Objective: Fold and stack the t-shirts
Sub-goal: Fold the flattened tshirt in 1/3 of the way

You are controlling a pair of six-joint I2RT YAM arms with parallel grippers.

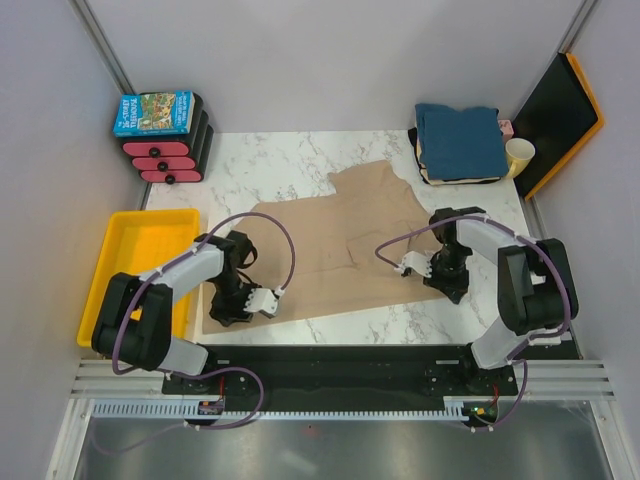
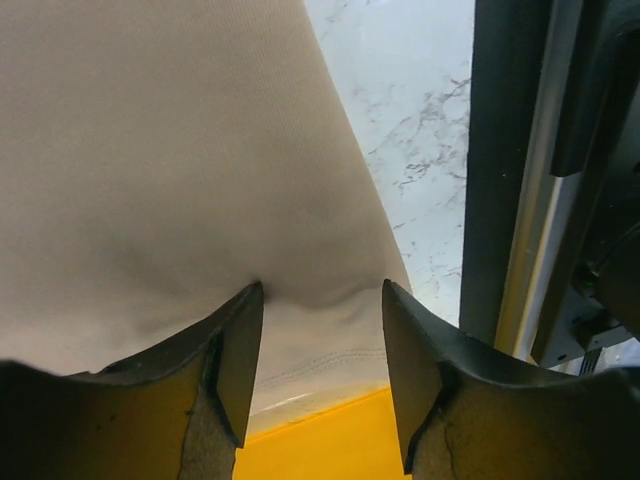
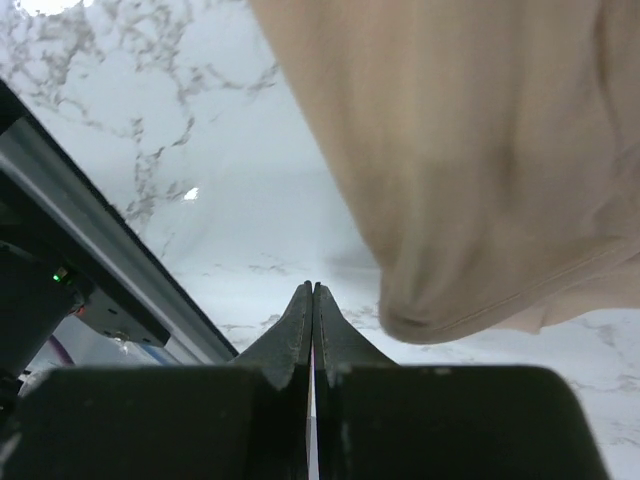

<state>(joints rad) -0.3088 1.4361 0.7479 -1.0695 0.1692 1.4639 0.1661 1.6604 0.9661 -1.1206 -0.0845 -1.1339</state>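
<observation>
A large tan t-shirt (image 1: 340, 240) lies spread on the marble table, one sleeve toward the back. My left gripper (image 1: 268, 300) is down on its near-left part. In the left wrist view that gripper (image 2: 322, 290) is open, and its fingertips (image 2: 245, 310) press into the tan cloth (image 2: 180, 150) just inside the stitched hem. My right gripper (image 1: 410, 265) is at the shirt's right edge. In the right wrist view it (image 3: 313, 290) is shut with nothing in it, over bare marble, and a folded-over corner of the shirt (image 3: 470, 150) hangs just right of it. A teal t-shirt (image 1: 460, 140) tops a folded stack at the back right.
A yellow tray (image 1: 140, 250) sits at the left table edge, close to my left arm. A blue picture box (image 1: 153, 112) rests on red-and-black cases at the back left. A pale yellow cup (image 1: 519, 155) and a black, orange-rimmed tray (image 1: 560, 120) stand at the back right.
</observation>
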